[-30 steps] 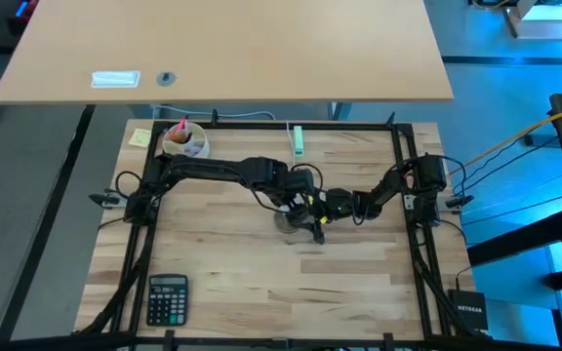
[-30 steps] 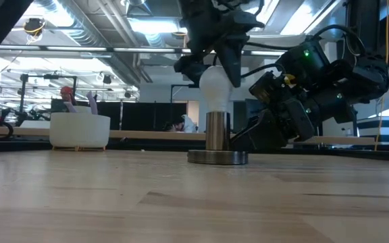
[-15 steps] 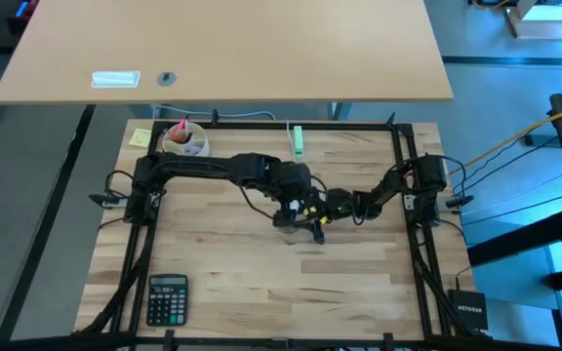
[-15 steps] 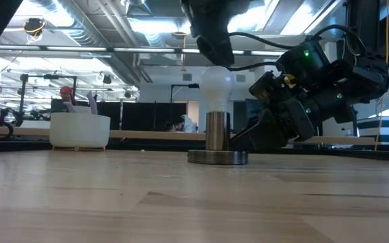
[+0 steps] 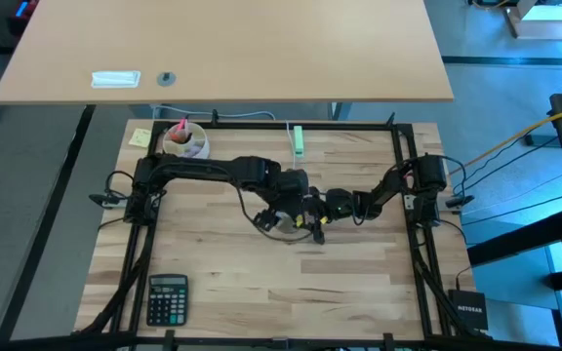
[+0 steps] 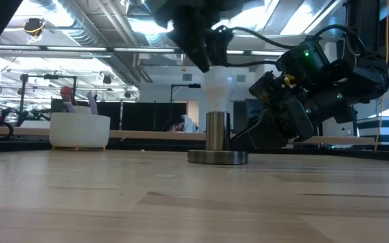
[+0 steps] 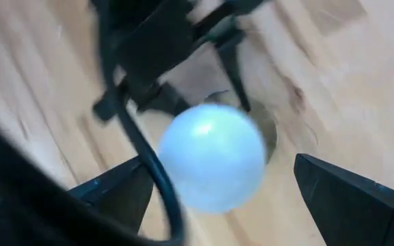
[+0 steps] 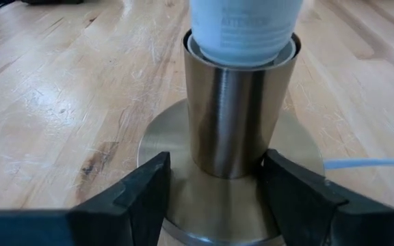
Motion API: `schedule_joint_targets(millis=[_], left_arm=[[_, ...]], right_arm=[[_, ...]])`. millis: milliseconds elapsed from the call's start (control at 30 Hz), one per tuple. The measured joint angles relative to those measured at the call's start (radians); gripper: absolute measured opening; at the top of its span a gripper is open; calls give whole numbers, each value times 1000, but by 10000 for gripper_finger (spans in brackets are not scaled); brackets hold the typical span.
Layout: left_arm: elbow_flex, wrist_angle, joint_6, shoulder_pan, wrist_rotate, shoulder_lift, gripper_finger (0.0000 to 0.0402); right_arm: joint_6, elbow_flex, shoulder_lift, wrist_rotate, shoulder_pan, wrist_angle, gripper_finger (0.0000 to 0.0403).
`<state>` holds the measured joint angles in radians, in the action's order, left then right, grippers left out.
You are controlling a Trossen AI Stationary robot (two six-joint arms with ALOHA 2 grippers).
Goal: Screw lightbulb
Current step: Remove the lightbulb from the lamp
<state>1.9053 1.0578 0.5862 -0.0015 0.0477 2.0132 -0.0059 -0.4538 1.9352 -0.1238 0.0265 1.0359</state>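
Note:
The white lightbulb [image 6: 216, 91] stands upright with its screw base in the metal socket tube [image 8: 234, 116], which rises from a round base disc [image 6: 217, 157] at the table's middle. My left gripper [image 7: 221, 164] is open, pointing down over the bulb's frosted head [image 7: 214, 164], one finger on each side with gaps showing. It also shows in the high view [image 5: 296, 203]. My right gripper [image 8: 217, 160] lies low on the table's right side of the socket, its fingers around the tube's foot. It also shows in the low view [image 6: 262, 131]. My right gripper clasps the socket tube's foot [image 8: 252, 160] between its two fingers, just above the base disc [image 8: 204, 201]. The fingers come level from the table's right side. The socket stands upright with its disc flat on the table.
A thin white cord [image 8: 368, 164] runs from the socket. A white bowl [image 5: 185, 141] and a yellow note [image 5: 140, 137] are at the far left, a small green-and-white item [image 5: 299, 142] at the far edge, and a calculator [image 5: 168, 298] near the front left.
My left gripper has risen off the bulb's head and turned about its wrist above it. The bulb and socket have stayed upright in place.

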Motion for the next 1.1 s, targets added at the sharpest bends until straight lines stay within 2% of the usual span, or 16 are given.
schedule_joint_targets(millis=[200,433,567,900,1000,1100], left_arm=[[0,-4,298,-8,6,2,337],[-1,-35,385,0,35,27,337],[-1,-40,388,-11,38,35,333],[-1,-32,401,-5,37,50,284],[-1,-33,351,-7,38,50,272],[-1,-38,204,-7,44,50,263]], right_arm=[[-2,0,0,0,0,0,227],[-3,0,0,-1,0,0,227],[-3,0,0,-1,0,1,227],[-9,0,0,-2,0,1,227],[-10,0,0,-2,0,1,227],[-10,0,0,-2,0,1,227]])
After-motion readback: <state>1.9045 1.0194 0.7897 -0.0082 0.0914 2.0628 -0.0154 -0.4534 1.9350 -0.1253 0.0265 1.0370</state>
